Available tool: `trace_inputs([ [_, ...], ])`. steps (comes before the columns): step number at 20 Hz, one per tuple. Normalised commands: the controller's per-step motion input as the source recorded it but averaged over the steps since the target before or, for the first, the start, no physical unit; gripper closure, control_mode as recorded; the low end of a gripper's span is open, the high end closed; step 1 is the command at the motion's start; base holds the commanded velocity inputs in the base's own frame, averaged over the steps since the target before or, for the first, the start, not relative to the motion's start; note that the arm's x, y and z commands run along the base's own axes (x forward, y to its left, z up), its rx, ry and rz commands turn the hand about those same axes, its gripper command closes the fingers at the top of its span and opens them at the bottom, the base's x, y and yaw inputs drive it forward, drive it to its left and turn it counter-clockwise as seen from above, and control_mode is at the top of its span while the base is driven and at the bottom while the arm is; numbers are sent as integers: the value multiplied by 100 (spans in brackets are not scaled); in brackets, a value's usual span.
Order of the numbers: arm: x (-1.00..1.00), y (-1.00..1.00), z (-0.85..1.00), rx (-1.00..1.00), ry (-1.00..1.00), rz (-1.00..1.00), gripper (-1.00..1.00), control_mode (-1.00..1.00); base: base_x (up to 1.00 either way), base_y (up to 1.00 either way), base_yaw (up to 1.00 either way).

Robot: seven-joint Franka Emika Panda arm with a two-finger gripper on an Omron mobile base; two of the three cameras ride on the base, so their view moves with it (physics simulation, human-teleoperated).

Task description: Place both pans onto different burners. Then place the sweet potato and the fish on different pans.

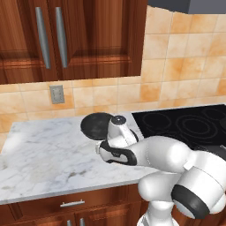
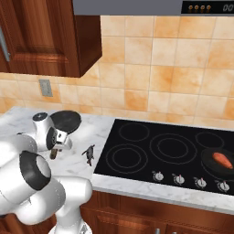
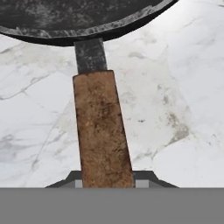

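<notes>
On the marble counter (image 2: 105,180) left of the cooktop, the wooden-handled pan (image 2: 66,121) is being approached at its brown handle (image 3: 103,131), along which the gripper (image 3: 104,183) is being lined up. The finger tips are seen flanking the handle's near end, but whether they are already pressed against it cannot be told. This pan is lying empty, and no burner is being reached by it yet.

Trouble is judged likeliest at the lift: a pan held far out on its handle is being levered by its own weight, so it could be tilted or slipped from the grip. Just beside the hand, the fish (image 2: 89,154) is lying loose on the counter and could be knocked by a low swing toward the cooktop (image 2: 160,148).

At far right, the sweet potato (image 2: 222,160) is being carried in the second pan (image 2: 215,167), which is set on the cooktop's near right corner.
</notes>
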Motion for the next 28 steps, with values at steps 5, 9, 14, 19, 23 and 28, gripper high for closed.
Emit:
trace_inputs([
  [5, -6, -26, 14, 0, -1, -2, 100, -100, 0, 0, 0],
  [9, 0, -26, 17, 0, 0, 0, 100, -100, 0, 0, 0],
  [14, 0, -30, 16, 0, 0, 0, 100, -100, 0, 0, 0],
  [19, 0, -26, 22, 0, 0, 0, 100, -100, 0, 0, 0],
  [23, 0, -29, 22, 0, 0, 0, 100, -100, 0, 0, 0],
  [28, 0, -25, 16, 0, 0, 0, 100, -100, 0, 0, 0],
])
